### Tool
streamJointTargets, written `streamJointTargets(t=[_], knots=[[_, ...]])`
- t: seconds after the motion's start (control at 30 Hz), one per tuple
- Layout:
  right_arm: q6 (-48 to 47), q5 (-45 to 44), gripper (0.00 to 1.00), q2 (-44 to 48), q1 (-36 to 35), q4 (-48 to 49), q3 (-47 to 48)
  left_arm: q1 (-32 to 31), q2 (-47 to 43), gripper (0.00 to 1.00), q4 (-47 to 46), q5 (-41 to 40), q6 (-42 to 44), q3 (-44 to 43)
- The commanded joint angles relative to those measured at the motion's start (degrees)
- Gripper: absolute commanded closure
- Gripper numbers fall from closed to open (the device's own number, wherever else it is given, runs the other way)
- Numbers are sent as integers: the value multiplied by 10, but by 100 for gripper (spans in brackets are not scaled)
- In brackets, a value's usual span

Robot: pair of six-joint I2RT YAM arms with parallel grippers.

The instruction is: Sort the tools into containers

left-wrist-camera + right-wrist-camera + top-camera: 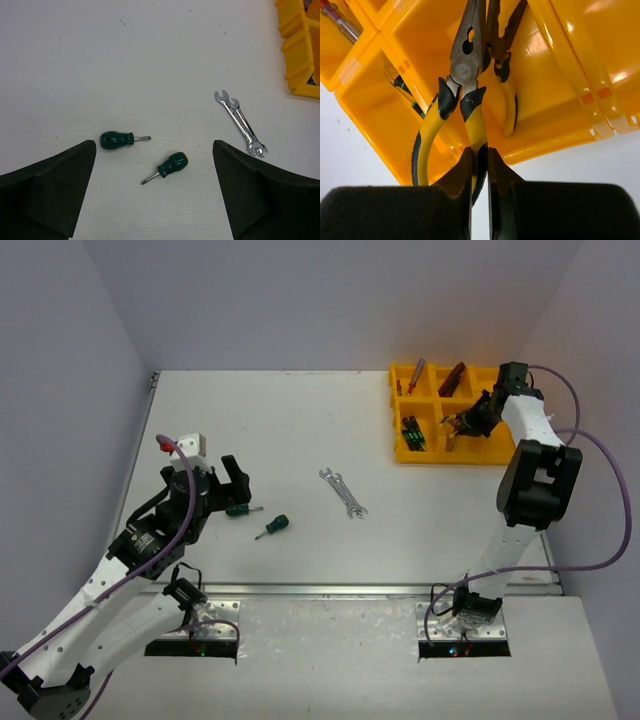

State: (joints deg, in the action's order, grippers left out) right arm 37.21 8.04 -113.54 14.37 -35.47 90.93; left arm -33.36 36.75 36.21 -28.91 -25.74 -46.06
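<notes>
1. Over the near middle compartment of the yellow tray (396,422), the right end effector (480,155) is pinching one handle of the yellow-black pliers (466,65); their nose is pointing into the compartment beside a second pair (503,70).
2. The left end effector (152,145) is hovering, spread wide, above two green screwdrivers (116,139) lying on the desk (150,60); two silver wrenches (240,122) are lying alongside, touching.

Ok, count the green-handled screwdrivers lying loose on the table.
2. The left screwdriver lies with its tip pointing right; the right screwdriver lies close beside it, toward the wrenches. The left arm may hide others.
</notes>
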Motion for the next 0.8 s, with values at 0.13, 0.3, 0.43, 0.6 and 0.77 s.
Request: streamJointTargets(t=[0.13, 0.3, 0.43, 0.6, 0.77], knots=[[-12, 39, 86, -23, 21, -3, 39, -1, 1, 0, -23, 3, 6, -4], [-12, 45, 26, 0, 20, -7, 27, -1, 6, 0, -23, 3, 7, -4], [-10, 51, 4, 55, 18, -2, 14, -1, 13, 0, -23, 0, 6, -6], [-28, 56, 1, 116, -5, -7, 6, 0, 28, 0, -20, -6, 3, -8], [-95, -17, 1, 184, -134, -24, -32, 3, 47, 0, -9, -25, -7, -16]])
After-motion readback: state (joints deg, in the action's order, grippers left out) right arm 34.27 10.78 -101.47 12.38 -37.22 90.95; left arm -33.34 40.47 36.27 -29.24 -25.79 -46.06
